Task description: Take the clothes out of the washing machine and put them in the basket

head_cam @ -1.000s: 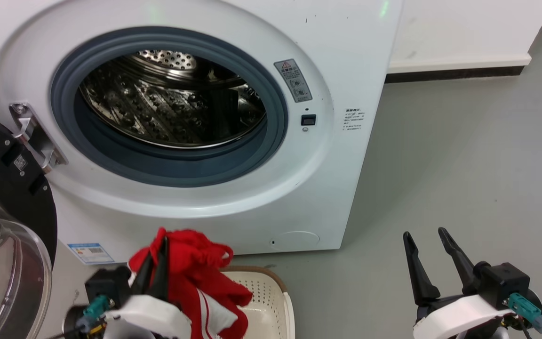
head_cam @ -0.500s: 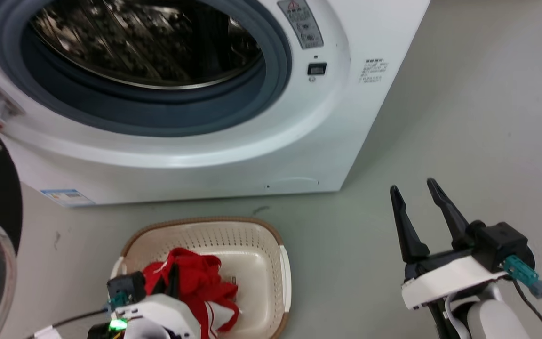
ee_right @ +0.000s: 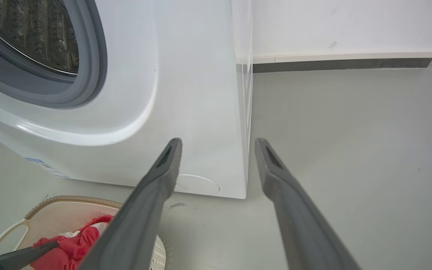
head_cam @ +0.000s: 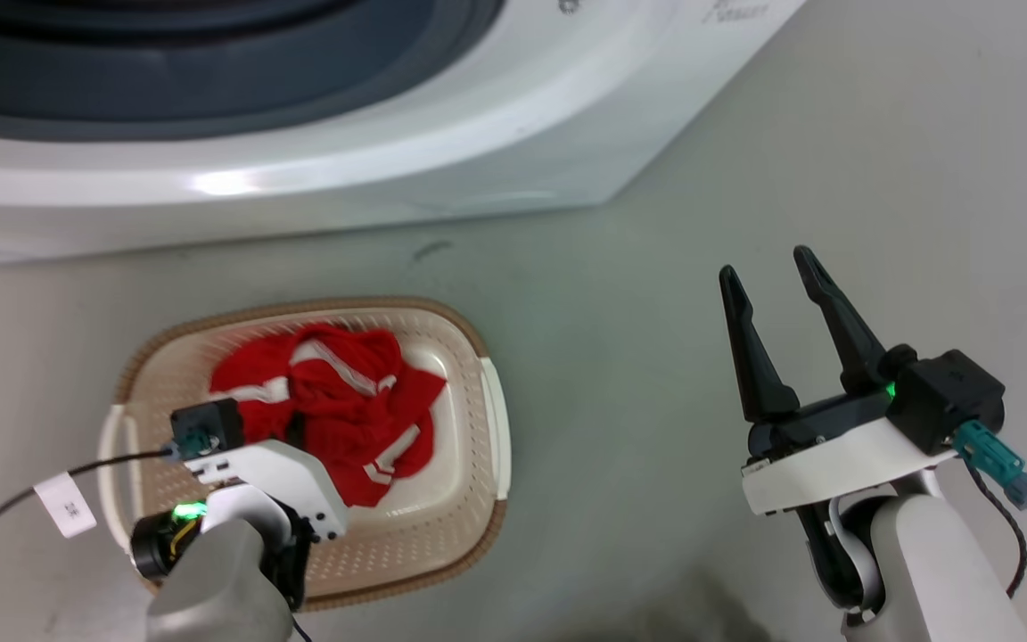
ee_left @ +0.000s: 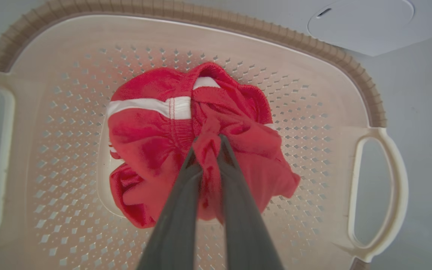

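My left pincer [ee_left: 207, 139] is down inside the basket [ee_left: 366, 97], fingers pinched almost together on a bunched fold of the clothes [ee_left: 156, 138], with red fabric squeezed right between the tips. The clothes are a crumpled red heap with white stripes, lying on the basket's bottom, roughly in the middle and a touch toward the far side, all inside the brown rim as far as I can see. The basket sits on the grey floor [head_cam: 638, 267] on the near side of the washer [head_cam: 317, 169], close to it but not touching, with a handle at its left end and another at its right. The washer's dark grey door ring runs across the far edge of my head view. From my right wrist I also catch a slice of the steel drum [ee_right: 32, 37], too little of it to tell what's inside. My right pincer [head_cam: 765, 265] is well off to the right of the basket, over bare floor, fingers spread wide and empty, pointing at the washer's right front corner. A cable with a white tag [head_cam: 68, 508] trails off my left wrist to the left.
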Controlling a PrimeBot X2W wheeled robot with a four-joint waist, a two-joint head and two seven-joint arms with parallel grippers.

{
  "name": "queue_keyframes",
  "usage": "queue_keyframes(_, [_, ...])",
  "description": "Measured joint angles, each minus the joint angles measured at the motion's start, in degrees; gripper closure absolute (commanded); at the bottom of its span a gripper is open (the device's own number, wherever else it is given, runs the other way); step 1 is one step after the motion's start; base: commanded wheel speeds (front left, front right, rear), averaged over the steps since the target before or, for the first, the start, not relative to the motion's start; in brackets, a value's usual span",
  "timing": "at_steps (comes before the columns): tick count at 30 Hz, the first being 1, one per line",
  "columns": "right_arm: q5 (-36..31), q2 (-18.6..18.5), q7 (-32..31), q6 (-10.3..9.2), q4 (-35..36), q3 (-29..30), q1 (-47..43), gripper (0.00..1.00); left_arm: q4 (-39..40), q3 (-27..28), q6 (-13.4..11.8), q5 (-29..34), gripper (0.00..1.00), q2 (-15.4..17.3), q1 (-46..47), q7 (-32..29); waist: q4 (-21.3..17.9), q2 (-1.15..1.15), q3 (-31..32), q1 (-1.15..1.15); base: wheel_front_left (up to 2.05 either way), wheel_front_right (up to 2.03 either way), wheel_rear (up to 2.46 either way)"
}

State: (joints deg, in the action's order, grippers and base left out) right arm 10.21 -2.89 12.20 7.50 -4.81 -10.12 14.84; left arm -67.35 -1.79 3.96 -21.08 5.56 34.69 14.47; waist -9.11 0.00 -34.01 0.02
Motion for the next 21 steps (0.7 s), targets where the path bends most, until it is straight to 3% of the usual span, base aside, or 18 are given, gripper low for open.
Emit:
queue_keyframes(9, [0.92, 0.0, 1.53, 0.01, -1.67, -0.83, 2.47, 0.0, -5.11, -0.08, -0.94, -0.31, 1.0, 2.52, 3.94, -0.08, -3.44, 0.0, -7.92, 0.0, 0.0, 0.0, 0.0])
queue_keyframes(10, [0.93, 0.0, 1.66, 0.0, -2.08, -0.81, 2.49, 0.0, -5.26, -0.12, -0.94, -0.31, 0.76, 2.5, 4.05, -0.15, -3.62, 0.0, -8.02, 0.0, 0.0, 0.0, 0.0])
queue_keyframes(11, [0.94, -0.01, 1.77, 0.0, -2.55, -0.77, 2.51, 0.0, -5.43, -0.1, -0.93, -0.45, 0.29, 2.43, 4.07, -0.44, -3.66, 0.0, -7.85, 0.0, 0.0, 0.0, 0.0])
queue_keyframes(12, [0.93, 0.01, 1.91, 0.01, -2.86, -0.73, 2.56, 0.0, -5.61, -0.1, -0.93, -0.6, 0.0, 2.29, 4.06, -0.63, -3.65, 0.0, -7.52, 0.0, 0.0, 0.0, 0.0])
queue_keyframes(21, [-0.33, 0.04, 2.42, 0.01, -6.37, 1.38, 1.59, 0.0, -6.09, -1.18, 0.58, -1.19, 0.0, -0.1, -0.5, 0.31, -1.82, 0.0, 1.32, -0.01, 0.0, 0.0, 0.0])
